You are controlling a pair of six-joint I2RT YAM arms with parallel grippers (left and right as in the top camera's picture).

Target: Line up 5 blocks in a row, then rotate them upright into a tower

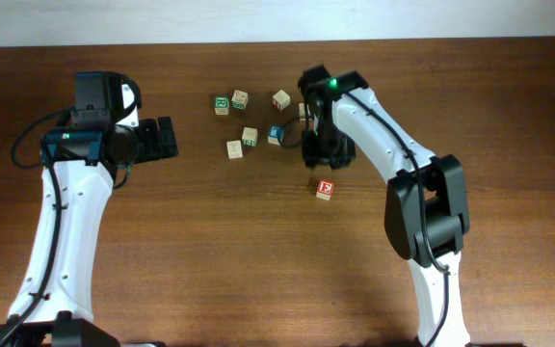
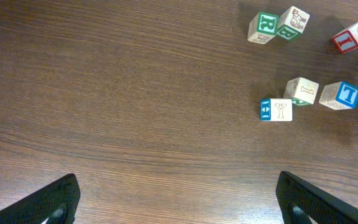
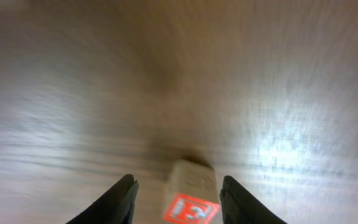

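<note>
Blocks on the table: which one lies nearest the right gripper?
The red-faced block, lying alone by the right gripper. It shows between that gripper's fingers in the right wrist view, while the other blocks cluster apart from it.

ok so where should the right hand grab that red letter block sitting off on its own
Take the red block by two opposite side faces, coming straight down from above. It sits flat on the table with its red face up and nothing crowding its sides. It lies a little askew, so the right hand should probably twist to meet flat faces, not corners.
</note>
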